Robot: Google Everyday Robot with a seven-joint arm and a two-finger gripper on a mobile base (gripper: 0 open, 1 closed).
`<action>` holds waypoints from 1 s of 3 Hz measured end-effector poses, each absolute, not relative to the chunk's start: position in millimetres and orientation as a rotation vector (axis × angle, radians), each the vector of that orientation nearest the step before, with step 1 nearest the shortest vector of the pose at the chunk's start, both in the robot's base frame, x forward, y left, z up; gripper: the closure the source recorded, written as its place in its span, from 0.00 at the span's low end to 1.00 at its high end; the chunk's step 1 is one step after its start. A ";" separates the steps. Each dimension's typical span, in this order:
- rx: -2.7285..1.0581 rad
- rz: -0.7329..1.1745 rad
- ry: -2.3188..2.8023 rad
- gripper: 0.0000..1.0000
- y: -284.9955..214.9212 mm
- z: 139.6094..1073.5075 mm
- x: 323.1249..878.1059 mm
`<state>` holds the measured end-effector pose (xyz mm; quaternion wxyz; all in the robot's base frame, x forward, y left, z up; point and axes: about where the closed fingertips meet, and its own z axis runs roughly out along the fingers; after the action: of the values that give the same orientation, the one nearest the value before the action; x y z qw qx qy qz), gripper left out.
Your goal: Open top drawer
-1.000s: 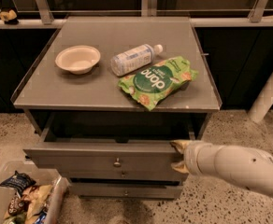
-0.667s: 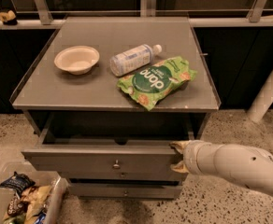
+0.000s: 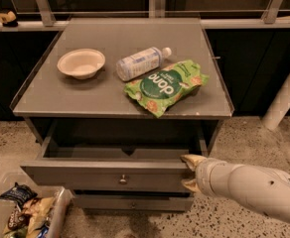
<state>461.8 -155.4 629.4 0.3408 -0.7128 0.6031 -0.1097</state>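
The top drawer (image 3: 85,174) is a wide grey front with a small round metal knob (image 3: 122,180) at its centre. It stands partly pulled out from the grey cabinet (image 3: 50,95), and its dark interior shows behind the front. My gripper (image 3: 189,172) is at the right end of the drawer front. One fingertip (image 3: 191,159) lies at the front's top edge and the other sits near its lower edge, so the jaws stand apart. My white arm (image 3: 249,188) comes in from the lower right.
On the cabinet top lie a white bowl (image 3: 80,63), a plastic bottle (image 3: 140,62) on its side and a green snack bag (image 3: 166,86). A lower drawer (image 3: 130,202) is shut. A clear bin of snacks (image 3: 23,209) stands at the lower left. A white post (image 3: 286,95) stands at the right.
The top drawer has slid a little further out toward the camera. My gripper has moved with it, staying at the front's right end.
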 end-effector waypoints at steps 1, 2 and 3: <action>-1.820 -0.308 1.583 1.00 -154.7 639.8 452.9; -1.820 -0.308 1.584 1.00 -154.5 641.1 452.2; -1.767 -0.394 1.587 1.00 -152.1 658.7 422.9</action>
<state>422.9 -152.1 658.7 0.3588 -0.6851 0.6152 -0.1527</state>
